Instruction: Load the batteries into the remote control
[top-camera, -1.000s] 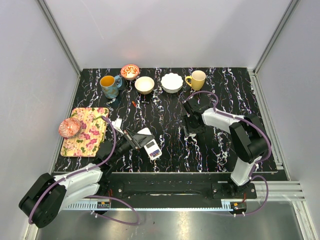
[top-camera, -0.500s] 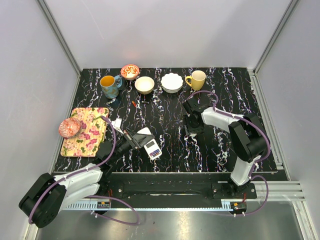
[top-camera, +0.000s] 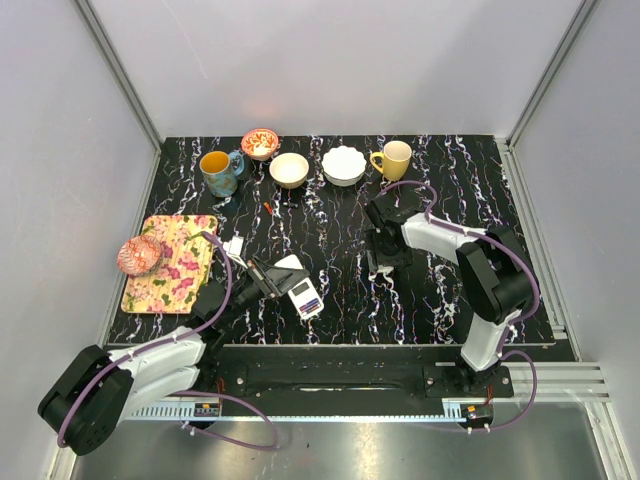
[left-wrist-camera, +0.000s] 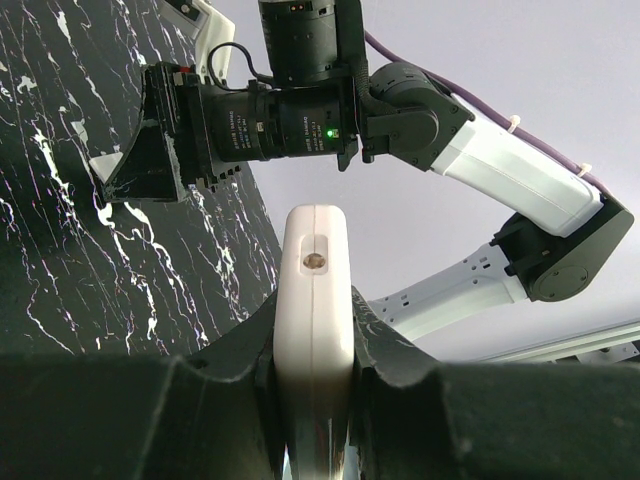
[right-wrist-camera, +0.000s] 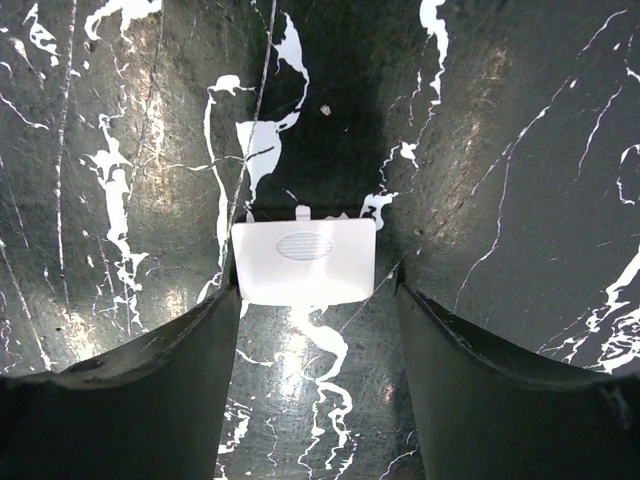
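Marbled table (top-camera: 340, 215) holds the battery cover (right-wrist-camera: 305, 262) between the right gripper's (right-wrist-camera: 318, 288) open jaws; the left gripper (left-wrist-camera: 313, 345) clamps the remote control (left-wrist-camera: 313, 260). The flat cover may skid on closing.

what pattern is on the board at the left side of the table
The board has pink flowers on yellow; the top external view shows it best.

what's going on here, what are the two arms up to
The left gripper is clamped on the remote control, holding it near the front of the black marbled table. The right gripper is down at the table surface further right, its fingers on either side of a small white battery cover lying flat. Whether it actually grips the cover is unclear. No batteries can be made out in these views.
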